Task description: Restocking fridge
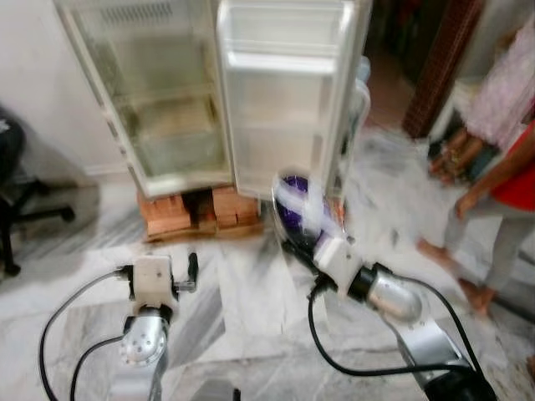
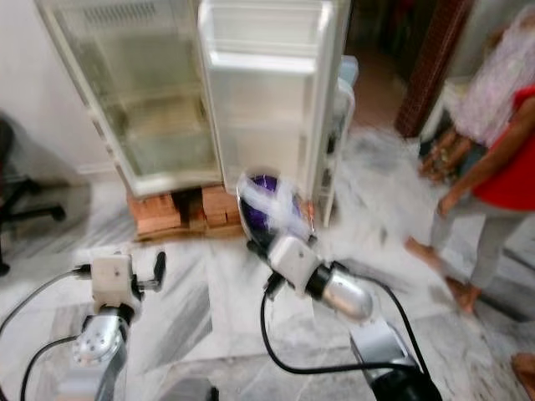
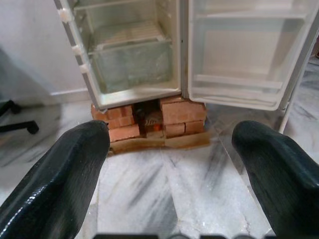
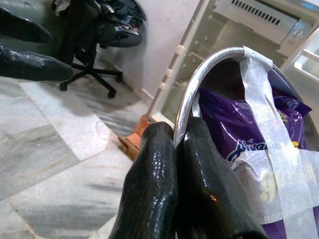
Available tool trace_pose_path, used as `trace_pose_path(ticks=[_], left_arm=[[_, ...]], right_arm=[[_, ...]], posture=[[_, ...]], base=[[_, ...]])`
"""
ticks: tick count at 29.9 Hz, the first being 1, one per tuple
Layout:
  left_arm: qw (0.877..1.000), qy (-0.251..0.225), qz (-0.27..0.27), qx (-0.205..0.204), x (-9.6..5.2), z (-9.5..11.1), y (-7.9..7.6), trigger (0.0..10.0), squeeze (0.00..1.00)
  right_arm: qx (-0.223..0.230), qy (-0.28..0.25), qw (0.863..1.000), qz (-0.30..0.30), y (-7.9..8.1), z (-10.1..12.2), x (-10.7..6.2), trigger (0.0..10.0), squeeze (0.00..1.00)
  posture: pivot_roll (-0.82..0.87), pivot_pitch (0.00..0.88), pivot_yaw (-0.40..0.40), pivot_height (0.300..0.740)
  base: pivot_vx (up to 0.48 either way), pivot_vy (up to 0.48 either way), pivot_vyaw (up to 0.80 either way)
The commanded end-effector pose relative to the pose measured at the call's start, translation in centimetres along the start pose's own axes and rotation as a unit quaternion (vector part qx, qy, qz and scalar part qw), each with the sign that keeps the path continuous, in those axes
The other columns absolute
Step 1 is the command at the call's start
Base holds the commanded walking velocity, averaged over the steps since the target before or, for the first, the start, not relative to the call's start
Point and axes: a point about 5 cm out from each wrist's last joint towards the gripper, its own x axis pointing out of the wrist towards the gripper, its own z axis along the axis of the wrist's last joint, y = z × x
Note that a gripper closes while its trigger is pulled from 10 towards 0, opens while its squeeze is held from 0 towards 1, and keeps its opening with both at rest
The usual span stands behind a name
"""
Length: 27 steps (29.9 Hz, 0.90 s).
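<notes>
Two silver arms sit nearest the cam. Right gripper (image 4: 174, 164), near-right of centre, has both black fingers (image 4: 149, 189) pinched together on the metal rim of a round steel bowl (image 4: 199, 82). Bowl is held up off the floor, just in front of the fridge door's lower edge. It's tipped on edge, rim roughly upright, with the open mouth facing back toward the arm; exact heading is hard to call since the head views are blurred. Inside it sits a purple snack packet (image 4: 234, 134), strapped in with strips of white tape (image 4: 264, 144) crossing the mouth. Packet's long axis can't be read; too much is hidden by tape & rim.

Left gripper (image 3: 172, 149) is low at near-left, fingers spread wide apart w/ nothing between them, aimed at the fridge base across bare marble floor (image 1: 242, 292).

Fridge (image 1: 167, 100) stands at far centre, raised on a stack of red bricks (image 1: 196, 213). Its door (image 1: 284, 92) is swung open to the right, inner shelves facing the robot. Cabinet interior looks bare, w/ a clear drawer (image 3: 132, 64) at the bottom.

Far left: black office chair (image 1: 12, 196) by the wall. Far right: two people (image 1: 501, 159) on the floor, one in red, one in a pale patterned top.
</notes>
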Motion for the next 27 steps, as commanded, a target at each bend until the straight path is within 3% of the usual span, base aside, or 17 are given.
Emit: trace_pose_path(ticks=[1,7,19,27], left_arm=[[1.000,-0.012,0.007,0.005,0.30,0.57,0.75,10.0,0.00],[1.000,-0.016,0.006,0.006,0.40,0.68,0.86,10.0,0.00],[1.000,-0.019,-0.001,0.004,0.51,0.73,0.59,10.0,0.00],[1.000,-0.019,-0.006,0.004,0.59,0.69,0.52,10.0,0.00]], right_arm=[[-0.010,-0.023,1.000,-0.004,-0.24,0.89,0.54,10.0,0.00],[-0.025,-0.026,0.999,0.005,-0.06,0.96,0.62,10.0,0.00],[-0.030,-0.030,0.999,0.010,-0.11,0.97,0.70,10.0,0.00],[-0.026,-0.026,0.999,0.002,-0.14,0.67,0.61,10.0,0.00]], posture=[[0.05,0.000,-0.034,0.740],[0.06,0.000,-0.035,0.740],[0.06,0.000,-0.037,0.740],[0.05,0.000,-0.036,0.740]], base=[[0.000,0.420,0.00],[0.251,0.409,0.00],[0.337,0.340,0.74],[0.390,0.280,0.00]])
